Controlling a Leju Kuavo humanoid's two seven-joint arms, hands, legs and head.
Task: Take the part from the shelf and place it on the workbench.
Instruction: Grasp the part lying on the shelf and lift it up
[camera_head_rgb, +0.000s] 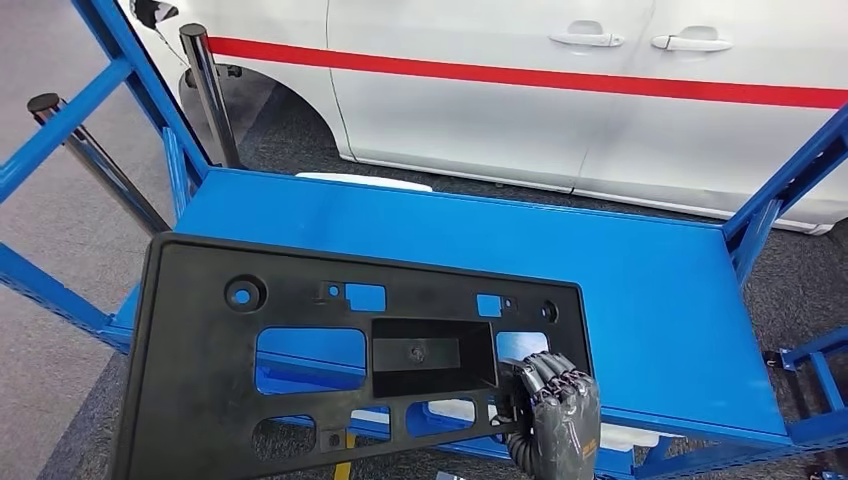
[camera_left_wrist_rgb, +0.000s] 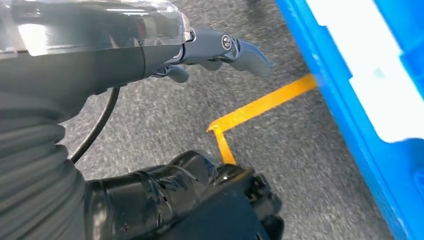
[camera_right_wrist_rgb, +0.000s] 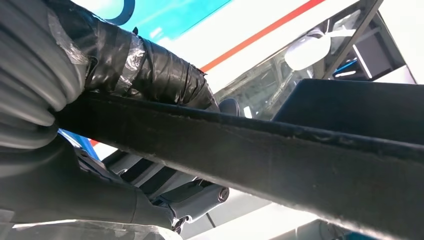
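White car (camera_head_rgb: 560, 90) with red stripe (camera_head_rgb: 520, 75) behind.

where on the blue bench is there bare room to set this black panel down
The flat blue metal workbench top is bare from its far edge near the white car across to the blue frame post on the right. The near-left part is covered by the large black plastic panel, gripped by the right robot hand.
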